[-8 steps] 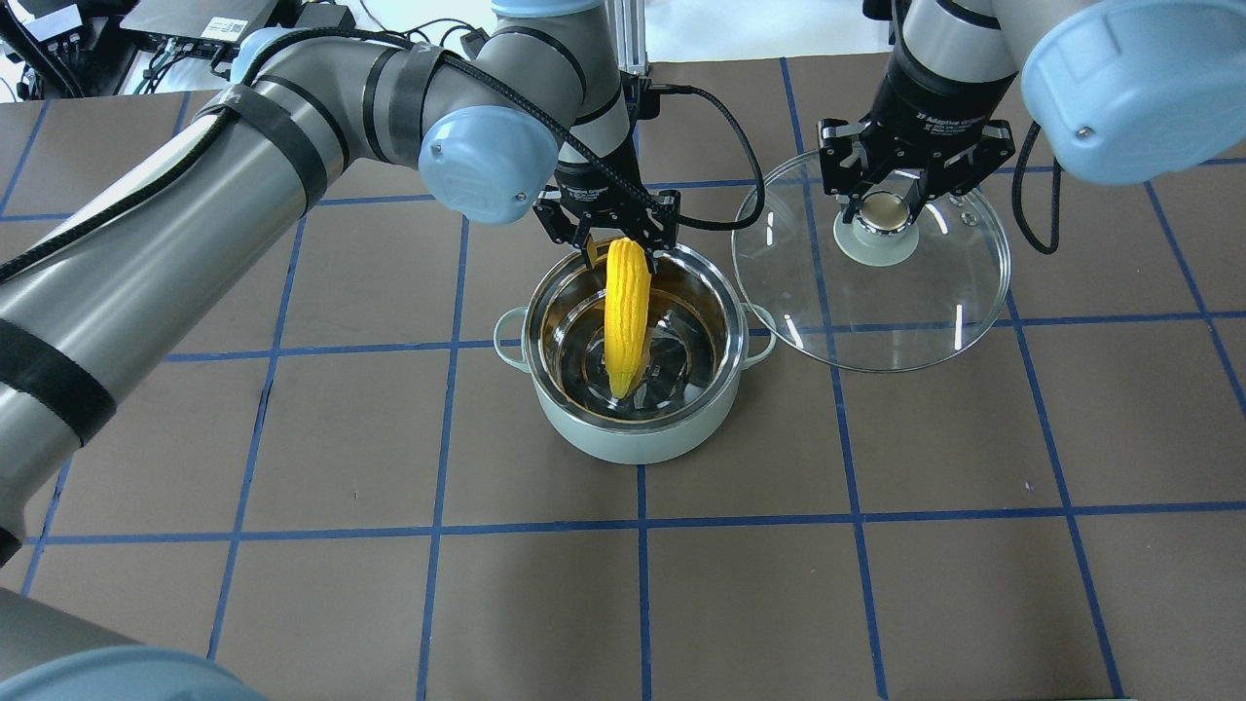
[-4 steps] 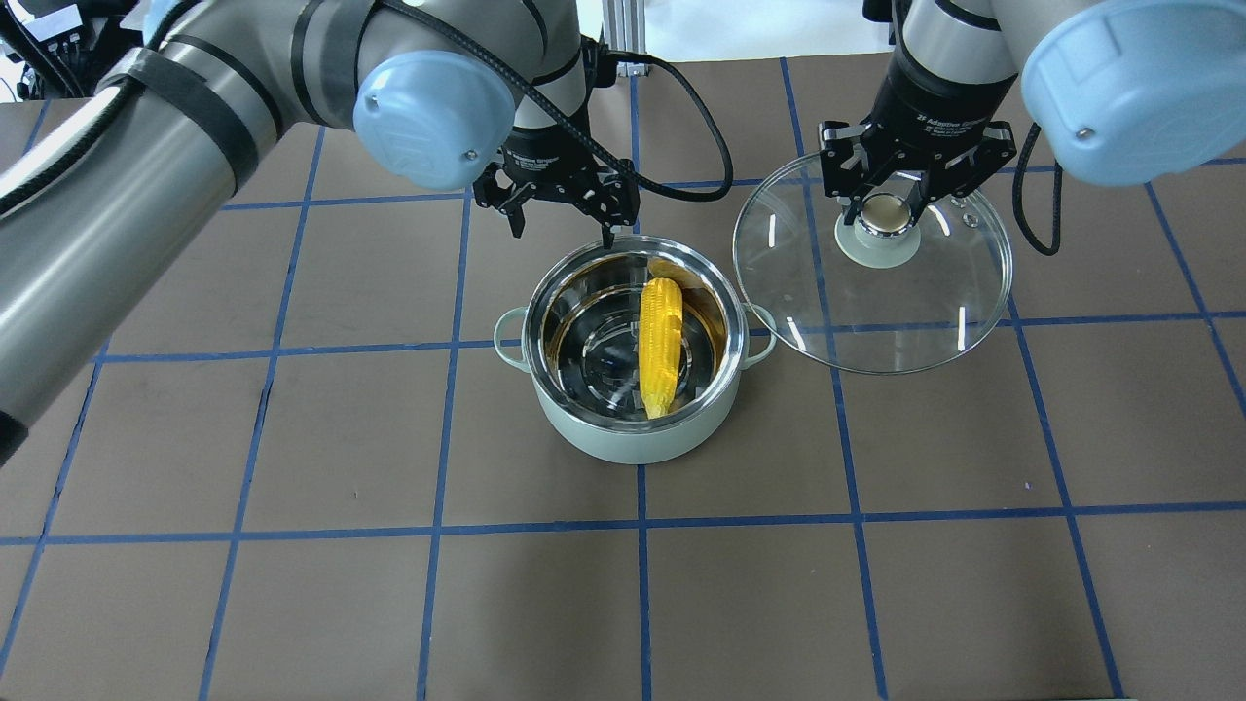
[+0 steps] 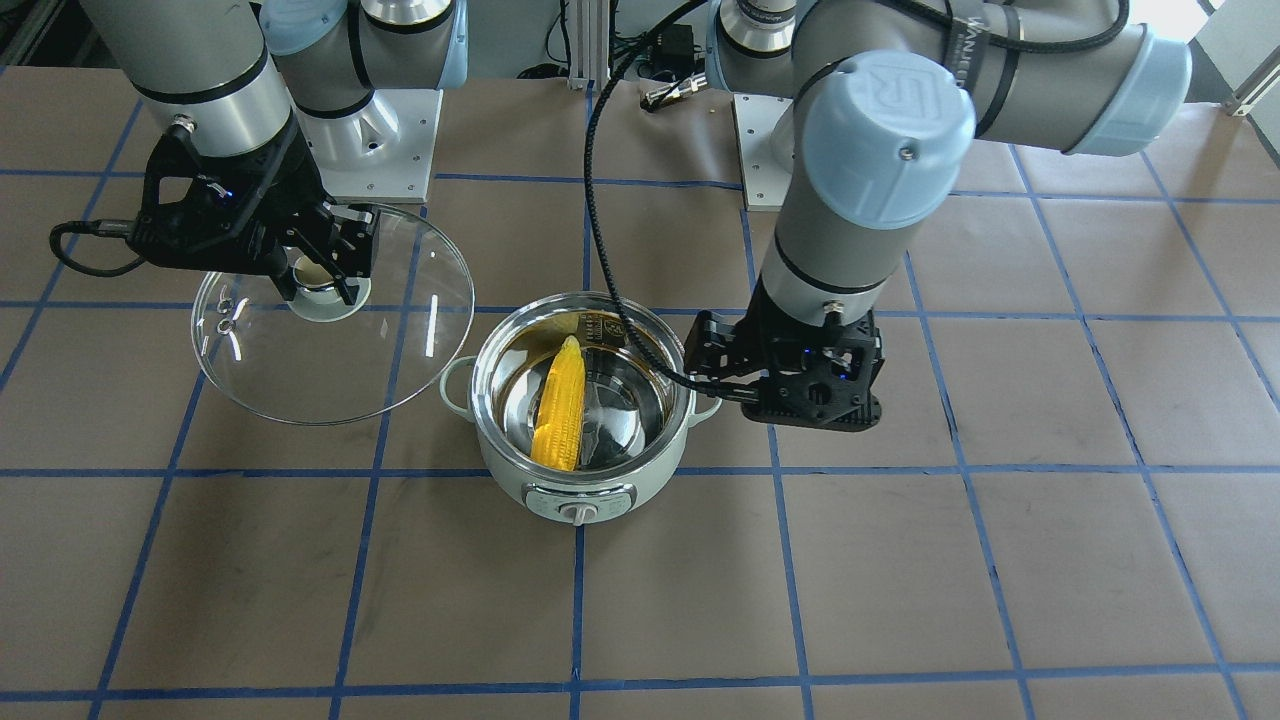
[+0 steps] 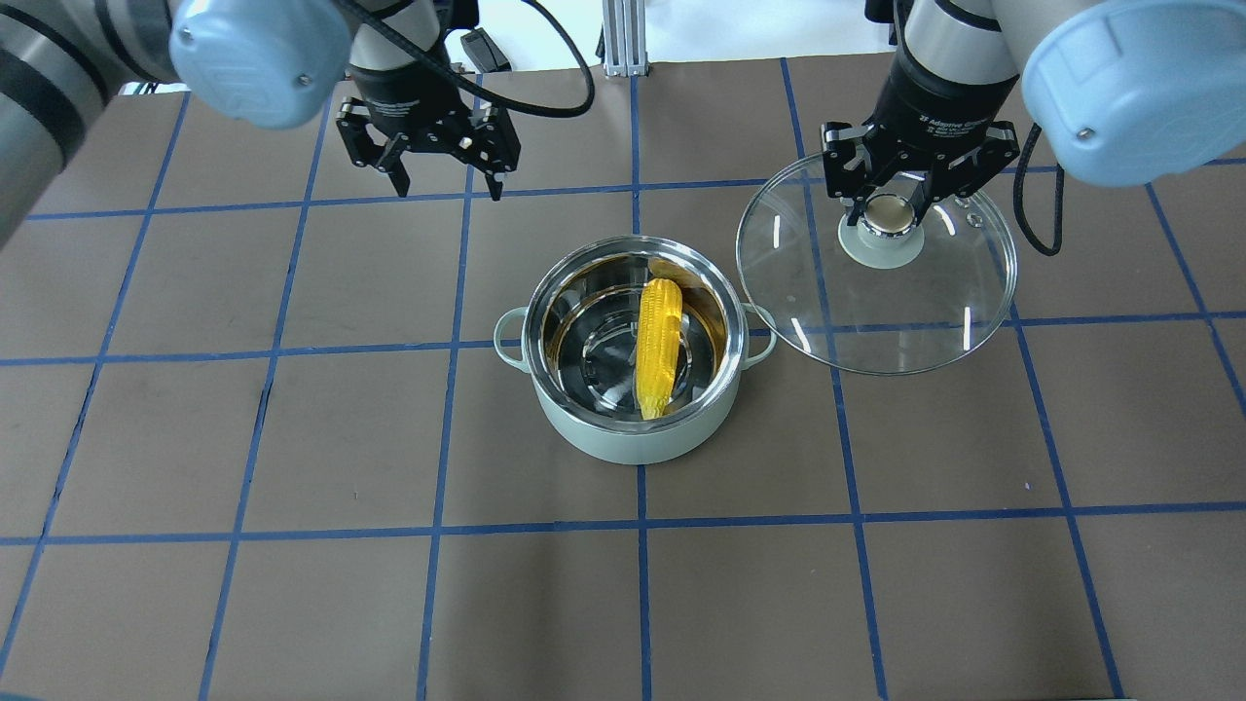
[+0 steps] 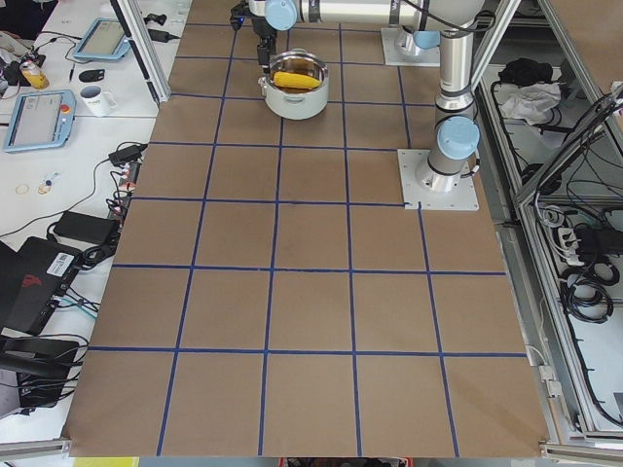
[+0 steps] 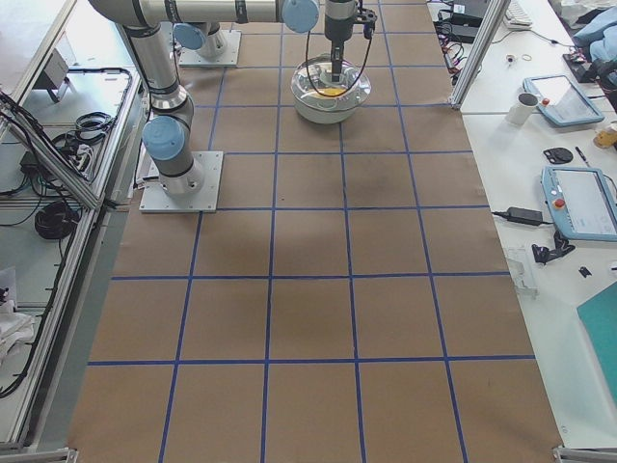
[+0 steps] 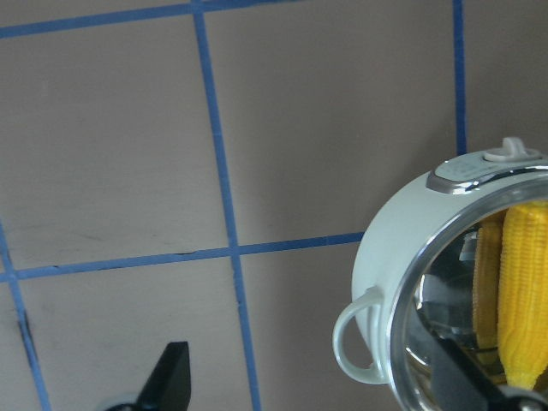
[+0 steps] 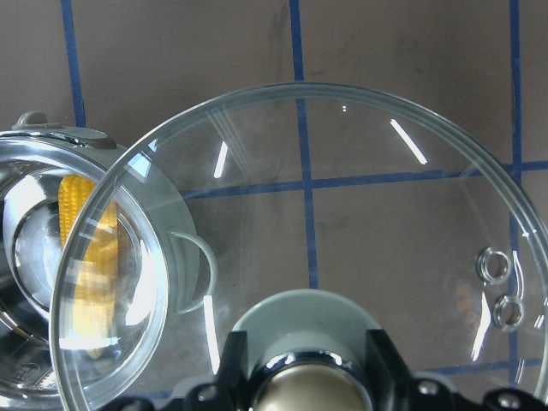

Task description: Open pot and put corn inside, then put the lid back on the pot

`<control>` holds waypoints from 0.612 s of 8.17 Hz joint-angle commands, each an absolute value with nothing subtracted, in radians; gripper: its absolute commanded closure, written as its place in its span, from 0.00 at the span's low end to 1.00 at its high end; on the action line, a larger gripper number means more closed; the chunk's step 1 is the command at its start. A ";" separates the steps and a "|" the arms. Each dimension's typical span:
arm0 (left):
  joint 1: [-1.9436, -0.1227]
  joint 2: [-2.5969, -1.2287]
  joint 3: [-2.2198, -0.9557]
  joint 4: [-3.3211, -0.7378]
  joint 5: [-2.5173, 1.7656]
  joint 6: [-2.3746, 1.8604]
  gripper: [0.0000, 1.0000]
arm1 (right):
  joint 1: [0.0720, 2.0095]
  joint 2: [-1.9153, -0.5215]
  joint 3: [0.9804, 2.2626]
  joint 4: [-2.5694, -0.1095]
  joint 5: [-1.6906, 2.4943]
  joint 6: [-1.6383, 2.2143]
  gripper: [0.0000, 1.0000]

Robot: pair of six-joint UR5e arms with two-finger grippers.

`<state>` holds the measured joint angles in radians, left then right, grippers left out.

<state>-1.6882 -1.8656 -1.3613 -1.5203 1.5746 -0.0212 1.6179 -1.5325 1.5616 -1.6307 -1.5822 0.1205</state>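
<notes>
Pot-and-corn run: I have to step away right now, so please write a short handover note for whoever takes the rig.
Left gripper: open and empty, above the table away from the pot.
Right gripper: shut on the lid, which it holds beside the pot, off its rim.
Corn: lying inside the pot.
Done: pot opened, corn in.
Left to do: carry the lid over the pot, set it on the rim, then release.
</notes>
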 commanded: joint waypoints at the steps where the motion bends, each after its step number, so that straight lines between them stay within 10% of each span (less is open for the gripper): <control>1: -1.548 -1.803 -1.361 -1.581 1.577 0.077 0.00 | 1.629 -1.534 1.563 -1.629 -1.569 0.141 0.78; 5: -1.534 -1.753 -1.365 -1.606 1.580 0.077 0.00 | 1.837 -1.436 1.551 -1.728 -1.555 0.455 0.82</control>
